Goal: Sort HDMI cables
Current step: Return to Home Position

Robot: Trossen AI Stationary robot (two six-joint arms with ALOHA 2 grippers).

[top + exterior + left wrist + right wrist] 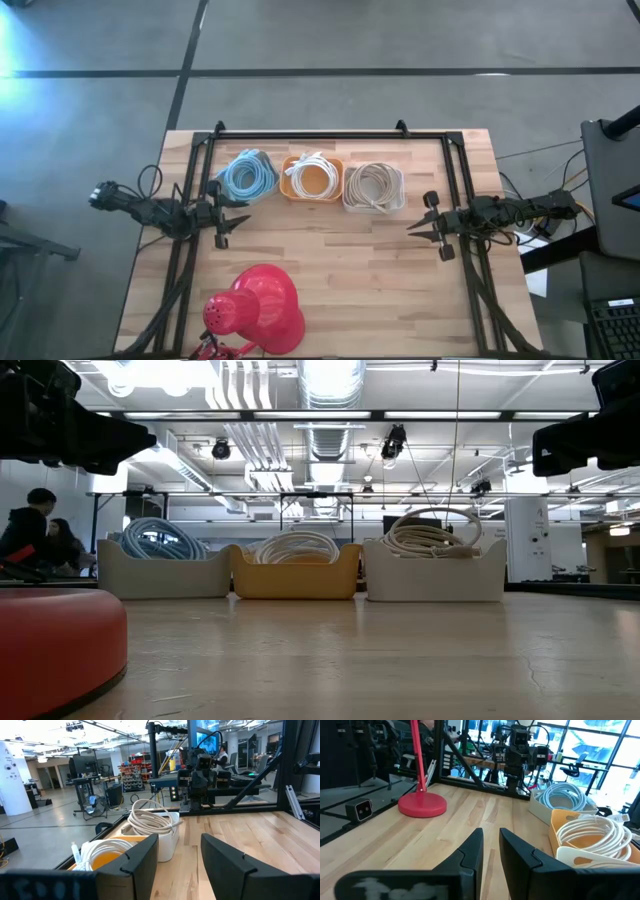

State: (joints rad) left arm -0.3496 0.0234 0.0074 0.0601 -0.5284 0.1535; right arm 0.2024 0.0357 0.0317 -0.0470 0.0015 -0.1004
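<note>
Hovering above the pale wooden bench (380,280), both pairs of jaws are parted and hold nothing.
The left jaws stand moderately open at the bench's left side, the right jaws only narrowly open at its right, both well apart from the cables. Along the far edge three bins stand side by side: light blue coiled HDMI cables (247,175) fill the pale grey bin (165,577), white coils (313,178) the orange bin (295,578), and beige coils (374,186) rise above the white bin (435,582). A red cone-shaped lamp (255,310) sits near the front edge.

The left gripper (179,844) gapes toward beige cables (150,820) in a white bin (169,845).
</note>
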